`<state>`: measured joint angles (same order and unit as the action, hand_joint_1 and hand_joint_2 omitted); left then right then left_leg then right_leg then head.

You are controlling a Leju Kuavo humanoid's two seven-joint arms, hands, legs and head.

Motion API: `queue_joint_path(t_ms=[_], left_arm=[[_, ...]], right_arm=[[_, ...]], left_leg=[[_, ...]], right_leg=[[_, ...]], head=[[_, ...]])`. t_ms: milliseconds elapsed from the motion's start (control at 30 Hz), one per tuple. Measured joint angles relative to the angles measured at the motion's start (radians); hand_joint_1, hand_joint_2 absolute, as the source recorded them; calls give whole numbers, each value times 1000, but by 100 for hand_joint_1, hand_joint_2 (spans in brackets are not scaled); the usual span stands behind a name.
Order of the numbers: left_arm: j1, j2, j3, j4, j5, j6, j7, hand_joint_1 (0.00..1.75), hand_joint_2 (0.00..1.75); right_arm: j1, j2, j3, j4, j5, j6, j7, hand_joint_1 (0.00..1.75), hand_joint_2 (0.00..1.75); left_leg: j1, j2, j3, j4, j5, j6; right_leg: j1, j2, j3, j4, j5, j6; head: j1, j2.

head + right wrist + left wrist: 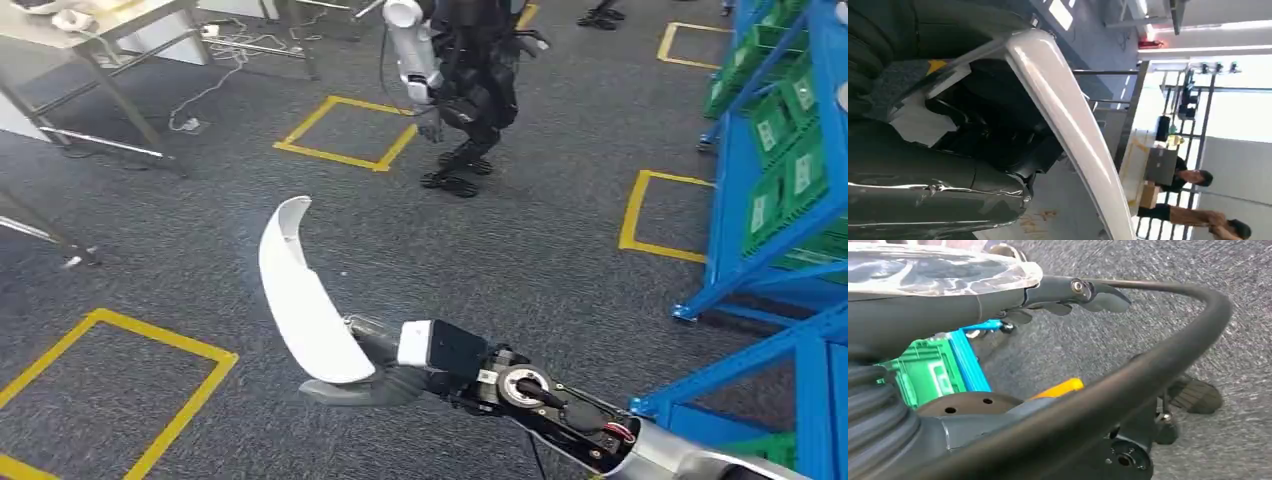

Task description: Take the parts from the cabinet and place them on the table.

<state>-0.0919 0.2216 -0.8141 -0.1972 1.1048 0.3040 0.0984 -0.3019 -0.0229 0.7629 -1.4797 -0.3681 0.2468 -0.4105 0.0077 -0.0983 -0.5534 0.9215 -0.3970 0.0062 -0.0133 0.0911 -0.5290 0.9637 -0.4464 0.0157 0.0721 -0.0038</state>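
A long white curved part [300,300] stands nearly upright above the grey carpet, in the middle of the head view. My right hand [365,378] grips it at its lower end, with the arm reaching in from the lower right. The same white part [1068,115] runs as a glossy strip past my right hand [948,150] in the right wrist view. My left hand [1068,292] hangs over the carpet with its dark fingers stretched out and nothing in them. The blue cabinet [780,250] with green bins stands at the right edge.
Another robot [465,80] stands ahead on the carpet. Yellow taped squares [345,130] mark the floor. A metal-legged table [90,45] with cables beneath it is at the far left. Two people [1193,180] sit at a distant desk.
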Motion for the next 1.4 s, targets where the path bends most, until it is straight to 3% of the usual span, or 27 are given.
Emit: queue_joint_path(t_ms=[33,133,167,233,267,333,367,433,467,500,533,667,700,733,767,833,867,900,967,1000,1033,1067,1200,1233,1267,1300,1400], left_arm=[[-4,0,0,0,0,0,0,0,175],[4,1,0,0,0,0,1,0,175],[5,7,0,1,1,0,3,0,175],[4,1,0,1,2,0,5,0,175],[1,0,0,1,3,0,5,0,175],[-1,-1,0,1,5,0,0,0,175],[0,-3,0,1,5,0,-1,0,175],[3,-3,0,1,5,0,-1,0,175],[4,-3,0,1,5,0,-1,0,175],[3,-2,0,1,6,0,-1,0,175],[1,-2,0,1,8,0,-1,0,175],[3,-1,0,1,9,0,-1,0,175],[3,-3,0,1,8,0,-1,0,175],[4,-5,0,1,7,0,-1,0,175],[2,-4,0,1,5,0,-1,0,175],[-1,-6,0,1,2,0,-1,0,175],[-1,-7,0,1,2,0,-1,0,175],[-1,-8,0,1,2,0,-1,0,175],[0,-10,0,1,2,0,-1,0,175],[0,-11,0,1,2,0,-1,0,175],[0,-13,0,1,2,0,-1,0,175],[-3,-14,0,1,2,0,-1,0,175],[6,-10,0,1,2,1,-1,0,175],[7,-8,0,1,2,1,1,0,175],[5,-11,0,1,2,2,1,0,175],[1,-13,0,1,2,1,1,0,175],[-1,-14,0,1,2,1,1,0,175]], right_arm=[[0,0,0,2,0,0,0,171,175],[-2,0,3,5,0,0,0,171,175],[-3,3,4,5,1,0,0,171,175],[-8,5,5,5,5,-3,-1,171,175],[-9,5,6,5,5,-5,-1,171,175],[-7,5,8,10,8,-6,2,171,175],[-7,5,9,12,9,-6,3,171,175],[-7,5,13,14,10,-7,3,171,175],[-8,5,14,14,11,-7,3,171,175],[-9,5,14,14,12,-7,3,171,175],[-10,6,15,14,13,-7,3,171,175],[-12,8,20,14,15,-7,4,171,175],[-13,10,21,13,16,-7,4,171,175],[-13,10,21,13,16,-9,4,171,175],[-12,10,21,13,16,-10,2,171,175],[-5,9,21,15,18,-15,4,171,175],[-1,9,21,16,21,-16,6,171,175],[1,9,21,16,23,-16,8,171,175],[0,9,21,16,24,-17,9,171,175],[0,9,21,16,24,-18,9,171,175],[-1,9,21,16,24,-18,9,171,175],[0,9,21,16,24,-18,10,171,175],[-1,9,23,16,25,-18,12,171,175],[-4,11,23,16,25,-18,13,171,175],[-3,11,23,16,25,-18,12,171,175],[-4,11,23,16,26,-18,11,171,175],[2,10,23,16,27,-18,13,171,175]], left_leg=[[-6,-9,-7,6,1,-5],[7,-50,-20,-1,13,-27],[0,-56,-21,-1,14,-33],[-3,44,-51,63,-30,-34],[0,75,-100,157,-78,-39],[2,91,-186,323,-139,-46],[3,92,-203,355,-143,-48],[3,95,-155,264,-80,-47],[2,104,-102,169,-37,-44],[1,136,-31,48,6,-38],[-6,177,-10,-3,-4,-29],[-14,140,-12,3,-4,-10],[0,128,-3,-5,1,-1],[-1,119,-1,-5,-1,2],[0,111,0,-4,-1,9],[-1,85,0,-4,-2,11],[-2,71,1,-4,-3,12],[-2,57,3,-3,-4,13],[-2,30,9,-2,-7,11],[-2,12,15,1,-11,8],[-1,2,15,2,-14,5],[-4,-10,9,4,-13,1],[1,-56,-6,2,-4,-27],[2,-22,-9,13,-15,-28],[-5,37,-29,53,-41,-34],[-1,75,-77,143,-88,-41],[3,93,-190,351,-158,-50]], right_leg=[[-6,18,8,-19,-7,-1],[4,-14,18,-21,-9,-9],[-7,-25,23,-29,-5,-16],[-6,-57,29,-40,0,-27],[-3,-76,28,-40,-1,-29],[1,-111,27,-40,-5,-33],[2,-125,27,-39,-5,-33],[2,-150,29,-39,-9,-30],[2,-159,32,-38,-11,-28],[3,-171,36,-38,-15,-24],[5,-176,40,-38,-18,-20],[11,-205,52,-42,-27,-1],[6,-190,48,-37,-36,9],[5,-140,39,-8,-59,12],[0,-112,4,71,-100,13],[1,-96,-90,258,-175,15],[2,-95,-123,316,-186,15],[3,-94,-133,320,-169,14],[3,-90,-92,207,-86,8],[3,-72,-40,83,-16,3],[3,-38,-11,6,15,0],[-3,6,-1,-12,-1,-3],[-5,-29,14,-24,-1,-15],[-10,-46,20,-34,4,-22],[-9,-57,21,-36,3,-26],[-6,-74,21,-36,2,-29],[0,-120,19,-35,-2,-33]], head=[[-7,0],[-3,0],[-5,0],[-22,0],[-31,0],[-31,0],[-32,0],[-32,0],[-32,0],[-32,0],[-32,0],[-29,0],[-29,0],[-26,0],[-22,0],[-13,0],[-8,0],[-6,0],[-2,0],[2,0],[5,0],[-3,0],[1,0],[-1,0],[-13,0],[-26,0],[-27,0]])
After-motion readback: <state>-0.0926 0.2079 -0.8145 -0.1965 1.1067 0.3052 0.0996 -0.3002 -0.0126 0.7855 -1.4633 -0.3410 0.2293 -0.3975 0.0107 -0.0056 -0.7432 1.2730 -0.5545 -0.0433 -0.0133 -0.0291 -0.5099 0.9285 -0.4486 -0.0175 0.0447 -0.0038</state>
